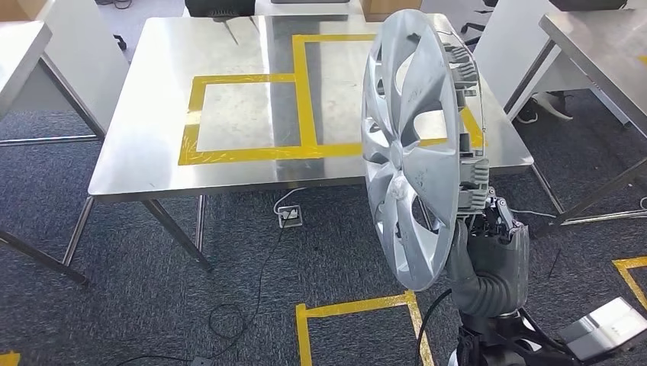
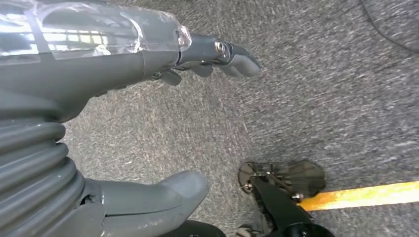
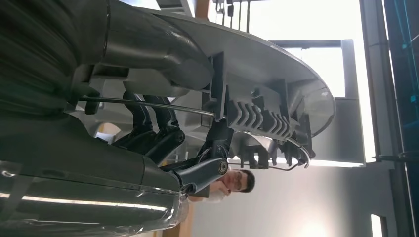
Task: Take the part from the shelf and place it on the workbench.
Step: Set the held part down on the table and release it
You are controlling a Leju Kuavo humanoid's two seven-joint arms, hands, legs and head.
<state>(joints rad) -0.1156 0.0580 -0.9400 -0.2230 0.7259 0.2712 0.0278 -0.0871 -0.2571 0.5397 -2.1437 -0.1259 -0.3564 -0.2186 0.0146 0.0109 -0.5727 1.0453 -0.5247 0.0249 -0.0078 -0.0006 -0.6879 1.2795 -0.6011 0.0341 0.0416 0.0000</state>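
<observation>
The silver plastic hubcap [image 1: 416, 152], a round spoked wheel cover, stands on edge in the right hand [image 1: 488, 229], which grips it at the lower rim: in the right wrist view the thick grey thumb lies along one face and the dark fingers [image 3: 153, 138] curl behind the ribbed clips and wire ring on the back. The cover rides upright, its spoked face turned left, held above the carpet just short of the near right corner of the desk.

The left hand [image 2: 148, 113] hangs low over the grey carpet [image 2: 316, 98], holding nothing, fingers stretched out and apart from the thumb.

Beyond the cover lies the stainless steel desk [image 1: 152, 152], marked with yellow tape [image 1: 252, 152] in two rectangles: a smaller one at the left and a taller one at the right, whose far right side the cover partly hides. More yellow tape marks the carpet near the robot.

By my judgement the taking is done and the carry is near its end; the placing is not yet begun. The next move calls for reaching forward over the desk edge, tipping the cover from upright to flat, lowering it onto the steel, likely within a taped rectangle, and then loosening the fingers from the clips without dragging it.
</observation>
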